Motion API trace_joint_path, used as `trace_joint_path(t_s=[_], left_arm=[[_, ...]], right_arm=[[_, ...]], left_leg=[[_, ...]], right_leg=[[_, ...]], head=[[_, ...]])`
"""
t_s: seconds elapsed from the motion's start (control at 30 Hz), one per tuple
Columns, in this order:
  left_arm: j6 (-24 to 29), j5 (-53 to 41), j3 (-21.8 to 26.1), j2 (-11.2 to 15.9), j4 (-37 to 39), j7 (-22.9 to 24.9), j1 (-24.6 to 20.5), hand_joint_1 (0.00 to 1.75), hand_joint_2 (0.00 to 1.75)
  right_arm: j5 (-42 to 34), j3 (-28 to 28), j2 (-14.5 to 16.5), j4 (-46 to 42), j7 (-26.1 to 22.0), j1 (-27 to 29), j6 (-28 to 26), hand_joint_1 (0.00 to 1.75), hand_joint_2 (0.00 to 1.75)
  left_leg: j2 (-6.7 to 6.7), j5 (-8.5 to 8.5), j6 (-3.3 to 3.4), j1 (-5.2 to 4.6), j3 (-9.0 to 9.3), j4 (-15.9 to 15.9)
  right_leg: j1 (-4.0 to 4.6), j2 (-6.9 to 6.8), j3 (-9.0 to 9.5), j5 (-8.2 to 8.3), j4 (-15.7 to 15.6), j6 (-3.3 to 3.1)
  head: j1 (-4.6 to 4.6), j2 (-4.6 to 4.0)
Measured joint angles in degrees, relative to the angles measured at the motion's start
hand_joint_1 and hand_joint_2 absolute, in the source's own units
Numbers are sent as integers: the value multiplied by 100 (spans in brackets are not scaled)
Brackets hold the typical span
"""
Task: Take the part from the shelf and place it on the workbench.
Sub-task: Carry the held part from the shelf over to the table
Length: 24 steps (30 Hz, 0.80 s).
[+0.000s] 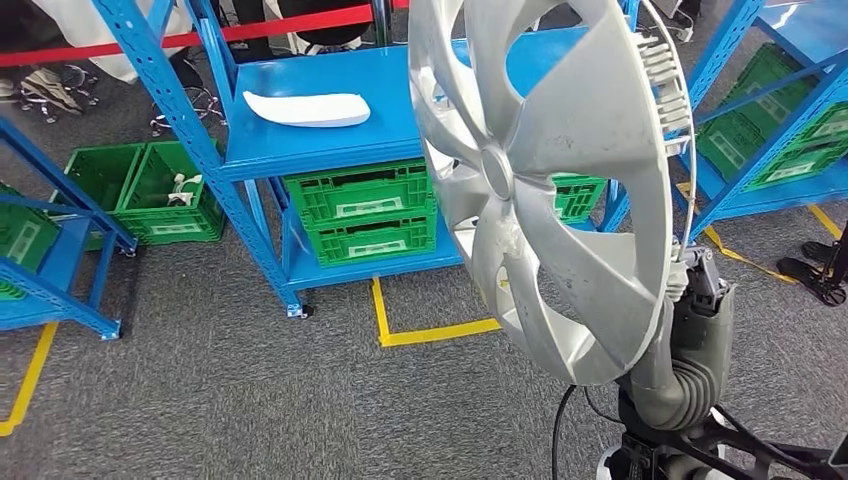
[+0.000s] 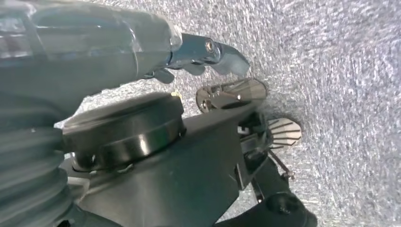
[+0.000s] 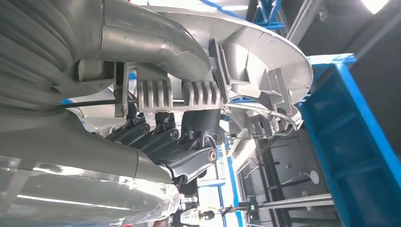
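Note:
A large silver wheel cover (image 1: 560, 170) stands upright close in front of me in the head view, its spoked face turned toward me. My right hand (image 1: 690, 285) grips its lower right rim. In the right wrist view the dark fingers (image 3: 182, 139) curl over the ribbed clips on the cover's back (image 3: 265, 56), with the grey thumb (image 3: 156, 40) pressed on the other side of the rim. My left hand (image 2: 203, 52) hangs over the grey carpet with its fingers stretched out and nothing in them.
A blue shelf (image 1: 330, 150) stands ahead with a white curved part (image 1: 308, 108) on its top level and green crates (image 1: 365, 215) below. More blue racks with green crates stand to the left (image 1: 60, 260) and right (image 1: 770, 130). Yellow tape (image 1: 440, 330) marks the carpet.

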Motion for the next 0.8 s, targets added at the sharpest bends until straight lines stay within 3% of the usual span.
trace_joint_path(t_s=[0.07, 0.1, 0.17, 0.23, 0.27, 0.3, 0.33, 0.4, 0.47, 0.57, 0.63, 0.73, 0.77, 0.8], left_arm=[[0, 9, 0, -6, 1, -2, 4, 0, 175], [2, 14, 0, -8, 1, -3, 5, 0, 175], [5, 19, 0, -21, 1, -3, 8, 0, 175], [5, 18, 0, -36, 1, 3, 14, 0, 175], [4, 18, 0, -40, 1, 11, 17, 0, 175], [5, 17, 0, -40, 1, 20, 19, 0, 175], [8, 17, 0, -40, 1, 30, 18, 0, 175], [15, 17, 0, -39, 1, 44, 14, 0, 175], [19, 17, 0, -38, 1, 50, 9, 0, 175], [26, 17, 0, -32, 1, 62, 14, 0, 175], [33, 17, 0, -26, 1, 67, 13, 0, 175], [34, 17, -1, -23, 1, 67, 15, 0, 175], [34, 17, -1, -23, 1, 67, 17, 0, 175], [34, 17, -1, -22, 1, 67, 19, 0, 175]], right_arm=[[19, -2, -1, -1, 16, -4, 3, 175, 175], [31, -4, -2, -1, 21, -3, 7, 175, 175], [54, -8, -7, 0, 27, 3, 19, 175, 175], [88, -7, -7, 4, 36, 9, 34, 175, 175], [114, -7, -6, 8, 41, 14, 41, 175, 175], [143, -7, -6, 11, 46, 17, 46, 175, 175], [173, -7, -7, 15, 50, 18, 50, 175, 175], [221, -7, -6, 15, 57, 16, 51, 175, 175], [245, -5, -5, 12, 62, 17, 56, 175, 175], [279, -4, -6, 13, 72, 28, 60, 175, 175], [315, -5, -5, 13, 75, 21, 60, 175, 175], [362, -3, -4, 13, 82, 16, 62, 175, 175], [372, -1, -4, 14, 85, 17, 62, 175, 175], [380, -1, -3, 14, 87, 17, 62, 175, 175]], left_leg=[[10, 58, 2, 13, -18, -112], [19, 102, 9, 38, -35, -156], [40, 208, 20, 85, -103, -196], [51, 287, 18, 96, -210, -181], [58, 319, 5, 102, -262, -167], [63, 343, -11, 109, -311, -146], [65, 360, -29, 120, -356, -115], [65, 369, -76, 128, -441, -29], [61, 378, -137, 111, -539, 64], [46, 408, -232, 110, -650, 127], [53, 201, -291, 126, -780, 390], [71, -390, -351, 159, -1212, 1431], [75, -476, -354, 165, -1304, 1682], [84, -449, -345, 165, -1296, 1733]], right_leg=[[-10, 9, -46, 34, 11, 63], [-10, 22, -88, -41, 84, 96], [-37, 50, -267, -428, 568, 171], [-86, 58, -467, -854, 1298, 250], [-108, 57, -483, -942, 1511, 282], [-130, 56, -406, -921, 1514, 308], [-152, 56, -219, -797, 1278, 328], [-185, 73, 285, -510, 464, 365], [-189, 96, 534, -417, -39, 316], [-172, 75, 460, -408, -51, 150], [-176, 18, 419, -361, -61, 54], [-144, -93, 357, -317, -60, -17], [-129, -135, 341, -311, -53, -26], [-113, -178, 330, -307, -46, -29]], head=[[-22, 0], [-19, 0], [22, 0], [70, 0], [85, 0], [98, 0], [109, 0], [140, 0], [164, 0], [135, 0], [99, 0], [41, 0], [37, 0], [35, 0]])
